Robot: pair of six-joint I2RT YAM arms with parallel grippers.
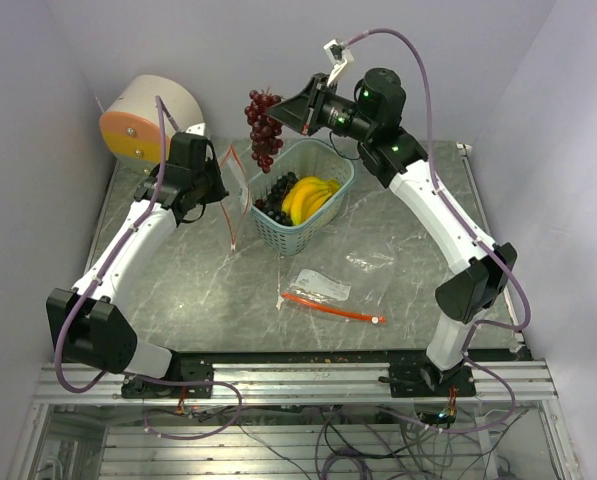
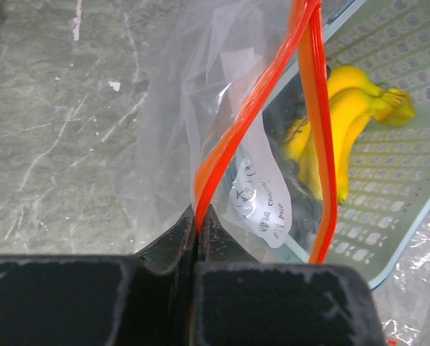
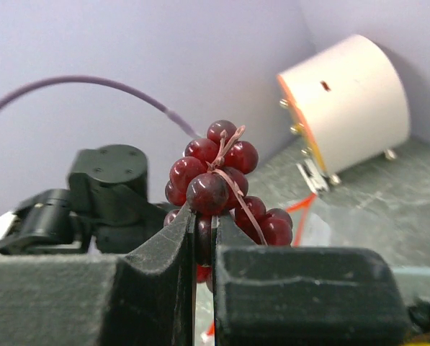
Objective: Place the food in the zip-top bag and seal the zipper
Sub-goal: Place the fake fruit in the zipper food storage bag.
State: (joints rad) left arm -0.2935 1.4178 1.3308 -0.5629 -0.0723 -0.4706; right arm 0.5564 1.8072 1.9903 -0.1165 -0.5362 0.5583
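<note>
My right gripper (image 1: 290,112) is shut on a cluster of dark red-purple grapes (image 1: 264,128) and holds it in the air above the teal basket; the right wrist view shows the grapes (image 3: 218,184) pinched between the jaws. My left gripper (image 1: 221,170) is shut on the orange zipper edge of a clear zip-top bag (image 1: 238,195), holding it hanging open beside the basket; the left wrist view shows the zipper (image 2: 222,155) in the jaws. Yellow bananas (image 1: 308,196) and blue-black grapes (image 1: 276,196) lie in the basket.
The pale teal mesh basket (image 1: 330,158) stands mid-table. A second clear zip-top bag (image 1: 323,288) with an orange zipper lies flat near the front. A cream cylinder (image 1: 150,118) sits at the back left. Walls close in on three sides.
</note>
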